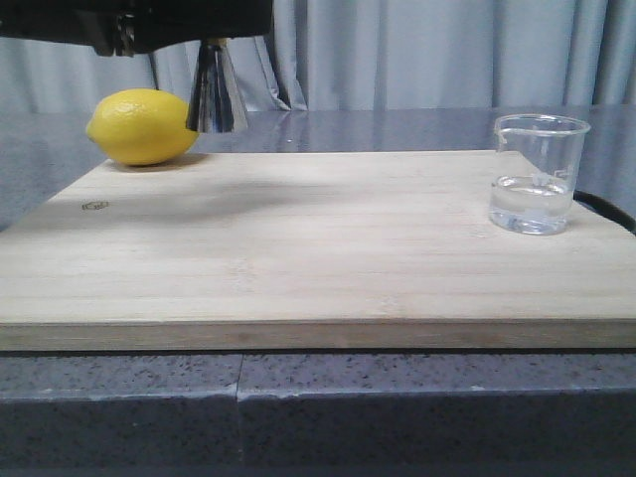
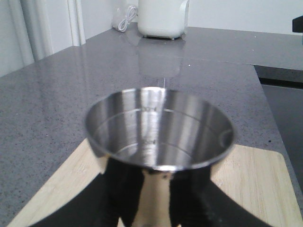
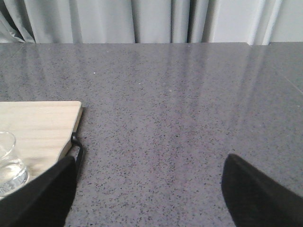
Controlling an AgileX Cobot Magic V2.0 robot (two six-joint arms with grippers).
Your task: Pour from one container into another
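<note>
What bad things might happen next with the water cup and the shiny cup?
1. The jigger is held up in the left gripper beside the lemon; it might bump the lemon and set it rolling.
2. The beaker holds water near the board's right edge. The open right gripper is close beside it and could knock it off.
3. The jigger's mouth is small, so pouring may spill.

Likely a home kitchen or a mock-up of one. Speckled grey stone countertop (image 3: 180, 118) running wide, with a bamboo cutting board (image 1: 298, 248) laid on it. A lemon (image 1: 142, 126) at the board's far corner. Pale grey curtains (image 1: 417, 55) hanging behind. A white countertop appliance (image 2: 163, 18) with a coiled white cord (image 2: 124, 20) by the wall. Bar-style steel jigger (image 2: 158, 130) and small glass beaker (image 1: 535, 174) among the wares.
</note>
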